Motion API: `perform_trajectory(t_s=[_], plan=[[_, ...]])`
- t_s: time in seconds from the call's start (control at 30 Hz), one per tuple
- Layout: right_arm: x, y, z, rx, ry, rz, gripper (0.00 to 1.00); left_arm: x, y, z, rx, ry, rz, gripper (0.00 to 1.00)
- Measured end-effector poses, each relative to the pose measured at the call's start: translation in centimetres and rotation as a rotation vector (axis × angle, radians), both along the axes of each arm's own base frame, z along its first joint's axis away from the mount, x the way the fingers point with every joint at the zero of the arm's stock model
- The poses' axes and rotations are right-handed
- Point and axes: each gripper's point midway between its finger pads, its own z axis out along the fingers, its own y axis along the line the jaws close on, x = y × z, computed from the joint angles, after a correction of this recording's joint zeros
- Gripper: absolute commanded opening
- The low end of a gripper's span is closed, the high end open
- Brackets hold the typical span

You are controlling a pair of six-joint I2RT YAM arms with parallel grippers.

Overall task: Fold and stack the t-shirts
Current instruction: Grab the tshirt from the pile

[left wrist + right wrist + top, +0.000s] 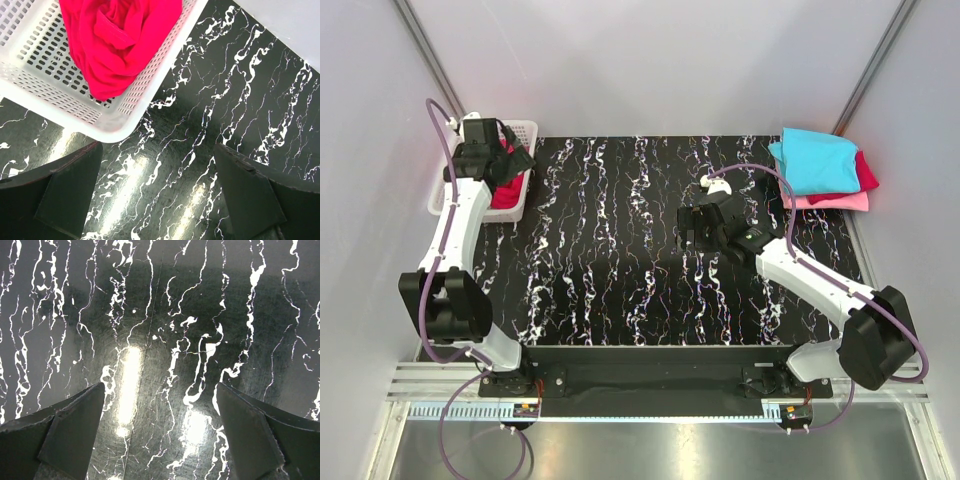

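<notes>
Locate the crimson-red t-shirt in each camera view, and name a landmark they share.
Top external: the crimson-red t-shirt is at the far left, inside the white mesh basket.
Left wrist: the crimson-red t-shirt is at top centre, bunched in the basket's corner.
Right wrist: not in it.
Shared landmark: the black white-veined tabletop, visible in all three views.

crimson t-shirt [120, 45] in basket [75, 107], cyan-topped pile [820, 160], perhaps folded

Black tabletop [165, 305] with white veining filling the frame, right gripper [159, 390] dark fingers [65, 435] at lower left and lower right, spread wide, two glare patches [129, 385] at lower centre.
</notes>
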Motion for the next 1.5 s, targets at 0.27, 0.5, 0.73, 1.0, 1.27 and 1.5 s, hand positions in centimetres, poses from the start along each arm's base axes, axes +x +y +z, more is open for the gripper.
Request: perform_trajectory(t_s=[0.27, 0.5, 0.73, 1.0, 1.27, 1.5], plan=[[-0.2, 0.3, 0.0, 0.011, 0.007, 0.01, 1.0, 2.6, 2.4, 0.1, -0.029, -0.01, 0.048, 0.97], [0.0, 0.3, -0.2, 0.007, 0.01, 0.011, 1.0, 5.6, 5.5, -4.8, -0.08, 0.07, 0.155, 0.84], [1.1, 1.3, -2.0, -0.02, 0.044, 0.025, 1.0, 8.2, 6.4, -10.3, -0.107, 0.142, 0.195, 0.8], [2.1, 2.1, -3.9, -0.051, 0.081, 0.041, 1.0, 11.9, 7.5, -12.5, -0.073, 0.119, 0.204, 0.79], [2.6, 2.7, -3.7, -0.04, 0.075, 0.048, 1.0, 13.1, 8.9, -12.7, -0.01, 0.082, 0.236, 0.68], [2.7, 2.8, -3.6, -0.041, 0.071, 0.051, 1.0, 13.5, 9.2, -14.2, 0.003, 0.094, 0.236, 0.66]])
